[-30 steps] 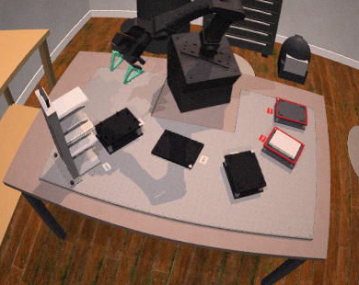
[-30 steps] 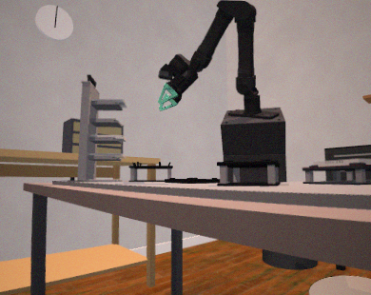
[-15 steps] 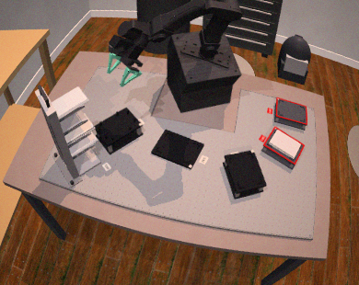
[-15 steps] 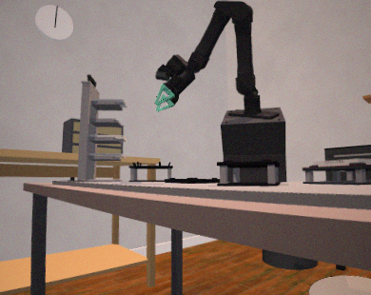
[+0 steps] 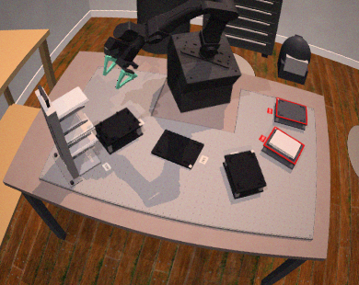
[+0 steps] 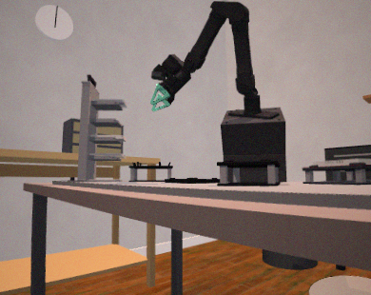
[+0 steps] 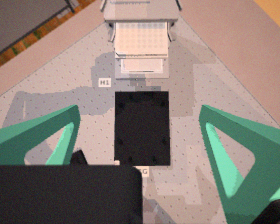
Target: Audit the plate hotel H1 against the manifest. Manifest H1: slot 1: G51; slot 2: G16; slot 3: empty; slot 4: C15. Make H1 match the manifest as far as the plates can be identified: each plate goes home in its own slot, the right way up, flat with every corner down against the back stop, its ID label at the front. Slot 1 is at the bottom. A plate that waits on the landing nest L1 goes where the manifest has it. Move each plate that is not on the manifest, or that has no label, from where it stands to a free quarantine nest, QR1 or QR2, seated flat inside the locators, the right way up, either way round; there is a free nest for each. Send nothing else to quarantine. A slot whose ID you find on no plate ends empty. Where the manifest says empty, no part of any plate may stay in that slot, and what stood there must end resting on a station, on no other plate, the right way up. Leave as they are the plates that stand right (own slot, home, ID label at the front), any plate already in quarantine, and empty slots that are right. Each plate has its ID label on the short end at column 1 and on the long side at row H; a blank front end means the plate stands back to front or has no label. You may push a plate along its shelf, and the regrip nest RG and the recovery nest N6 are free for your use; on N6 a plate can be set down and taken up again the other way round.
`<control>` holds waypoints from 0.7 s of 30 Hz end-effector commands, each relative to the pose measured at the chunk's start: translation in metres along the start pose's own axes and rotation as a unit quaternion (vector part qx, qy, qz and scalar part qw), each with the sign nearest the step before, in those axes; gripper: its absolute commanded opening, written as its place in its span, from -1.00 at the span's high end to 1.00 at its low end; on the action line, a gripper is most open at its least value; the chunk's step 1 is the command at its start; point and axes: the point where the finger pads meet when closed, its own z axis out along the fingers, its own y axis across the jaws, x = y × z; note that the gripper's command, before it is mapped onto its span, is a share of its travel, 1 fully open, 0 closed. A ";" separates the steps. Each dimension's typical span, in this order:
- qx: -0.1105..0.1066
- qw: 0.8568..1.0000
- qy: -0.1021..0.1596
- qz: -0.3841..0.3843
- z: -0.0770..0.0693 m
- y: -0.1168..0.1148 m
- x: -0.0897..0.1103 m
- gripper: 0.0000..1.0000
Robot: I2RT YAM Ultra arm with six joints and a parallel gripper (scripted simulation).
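Observation:
The plate hotel H1 [image 5: 59,135] [image 6: 87,135] [image 7: 112,11] stands at the table's left end. A white plate [image 5: 74,97] [image 7: 142,40] lies on its top level, and a second white plate edge [image 7: 142,65] shows on a lower shelf in the wrist view. The label H1 is large enough to read in the wrist view. My gripper [image 5: 120,74] [image 6: 159,101] [image 7: 139,111] is open and empty. It hangs high above the table's back left, behind the black regrip nest RG [image 5: 119,130] [image 7: 142,127], facing the hotel.
A flat black nest [image 5: 178,148] lies mid-table and a raised black nest [image 5: 244,174] stands to its right. Two red-edged quarantine nests are at the right: the near one holds a white plate [image 5: 284,142], the far one [image 5: 291,111] looks dark. The arm's base block [image 5: 202,74] stands at the back.

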 end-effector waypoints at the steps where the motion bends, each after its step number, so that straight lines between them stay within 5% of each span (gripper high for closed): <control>1: 0.005 1.000 -0.019 -0.011 -0.001 -0.001 -0.017 -1.00; 21: 0.005 1.000 -0.020 -0.011 0.016 -0.001 -0.035 -1.00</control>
